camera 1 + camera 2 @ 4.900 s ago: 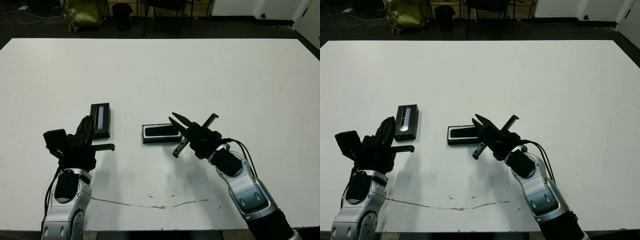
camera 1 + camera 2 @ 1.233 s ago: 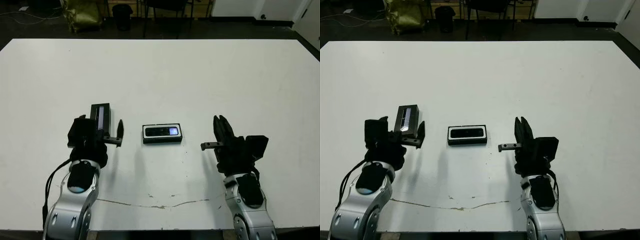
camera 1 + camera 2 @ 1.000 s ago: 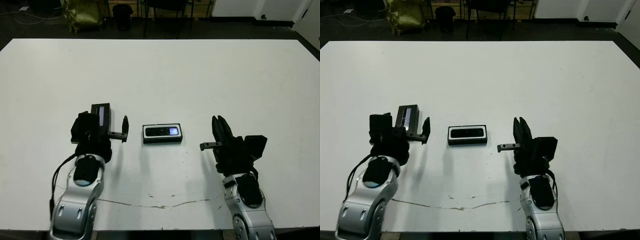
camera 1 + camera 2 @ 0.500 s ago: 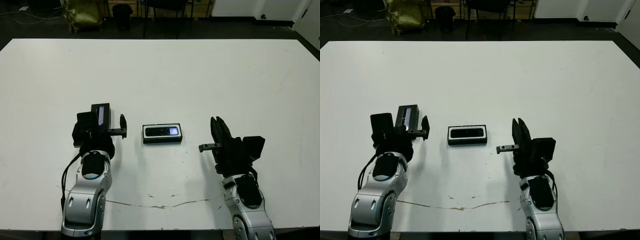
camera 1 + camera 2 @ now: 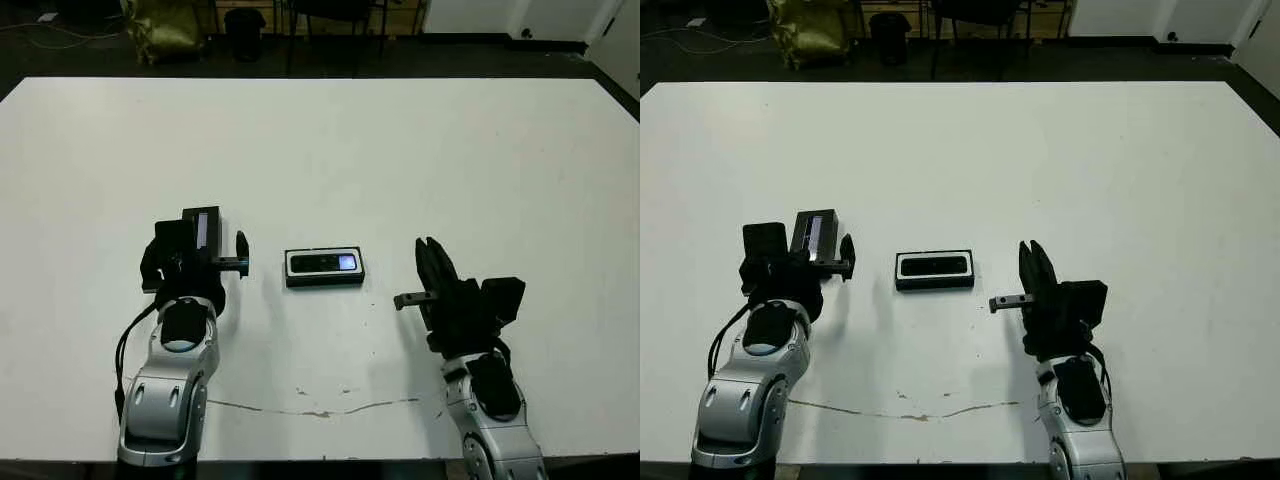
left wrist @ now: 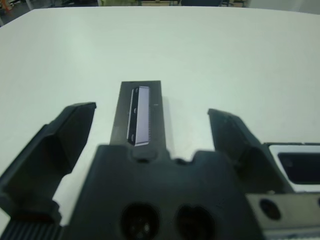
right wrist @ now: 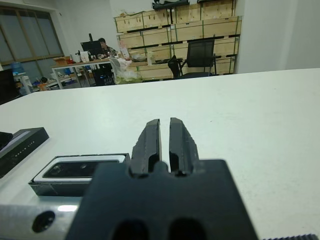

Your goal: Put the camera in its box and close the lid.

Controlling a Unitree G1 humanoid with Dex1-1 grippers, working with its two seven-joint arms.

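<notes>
Broad white table [image 5: 420, 150], bare toward its far edge. Near the front edge, right gripper [image 7: 164, 137], black two-fingered, clenched on nothing, well right of the box. Left gripper [image 6: 150, 135] spread wide, straddling the flat black rectangular lid [image 6: 140, 112] with its pale glossy strip, not touching. Midway between both, shallow black white-lined box [image 5: 324, 267] holding the slim black bar-shaped camera [image 5: 325, 263], lid off.
</notes>
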